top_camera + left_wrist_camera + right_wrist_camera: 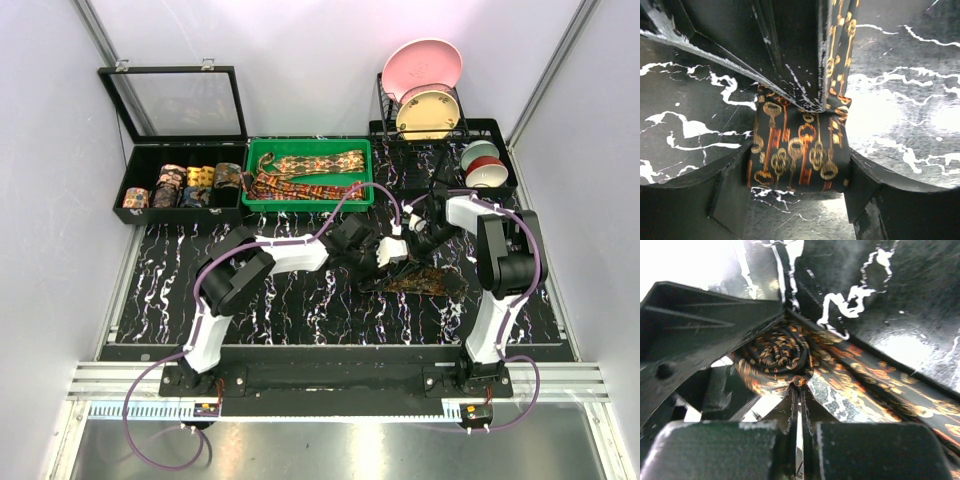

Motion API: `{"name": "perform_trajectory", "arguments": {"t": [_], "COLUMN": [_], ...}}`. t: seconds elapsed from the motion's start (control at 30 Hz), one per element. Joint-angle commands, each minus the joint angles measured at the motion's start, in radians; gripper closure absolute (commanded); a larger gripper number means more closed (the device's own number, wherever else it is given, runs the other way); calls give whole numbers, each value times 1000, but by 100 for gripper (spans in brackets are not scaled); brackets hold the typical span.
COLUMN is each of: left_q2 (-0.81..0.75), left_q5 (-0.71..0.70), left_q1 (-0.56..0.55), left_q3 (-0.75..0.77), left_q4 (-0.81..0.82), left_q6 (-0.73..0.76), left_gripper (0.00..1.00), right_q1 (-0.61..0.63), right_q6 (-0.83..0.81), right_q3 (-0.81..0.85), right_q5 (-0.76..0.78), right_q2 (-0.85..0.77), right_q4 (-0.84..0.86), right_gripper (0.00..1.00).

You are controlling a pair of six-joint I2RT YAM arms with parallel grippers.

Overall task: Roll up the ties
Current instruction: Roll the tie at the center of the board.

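Near the middle of the table (250, 300), both grippers meet over one tie (420, 282), which is part rolled and lies flat and dark on the marbled top. Its rolled end forms a tight coil (795, 150) standing on edge, and the loose tail (880, 385) runs away from it across the table.

The main risk is the coil springing open. The left gripper (797, 180) has its jaws spread, one finger (725, 195) against each flank of the coil, so it is holding the roll between them. If those fingers draw off with nothing pressing the wraps, the outer turns would likely slacken and slide. A second risk is the coil tipping onto its flat side, since it is narrow and the tail pulls from one side only.

The right gripper (799, 392) has its jaws pressed together, tips right at the coil's rim. Whether a fold of cloth is caught between them I cannot tell. If it is not, only the left gripper holds the roll. If it is, pulling away could drag the inner turns out.
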Motion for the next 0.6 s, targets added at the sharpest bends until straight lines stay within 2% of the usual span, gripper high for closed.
{"name": "perform_trajectory", "arguments": {"t": [0.0,0.2,0.3,0.47,0.57], "left_q2": [26,45,65,69,63], "left_q5": [99,156,165,162,131], "left_q1": [-6,-4,-6,-6,-6], "left_q3": [9,0,3,-32,-43], "left_q4": [77,140,143,155,112], "left_q6": [-41,-54,-51,-41,-18], "left_gripper": [32,34,44,51,64], "right_q1": [30,38,41,49,52], "right_q6": [-12,-12,-11,-12,-17], "right_q3": [18,44,46,49,78], "right_q5": [156,165,161,141,110], "right_q2": [50,93,98,112,119], "right_q4": [28,26,29,29,9], "right_gripper": [100,100,100,100,100]}}
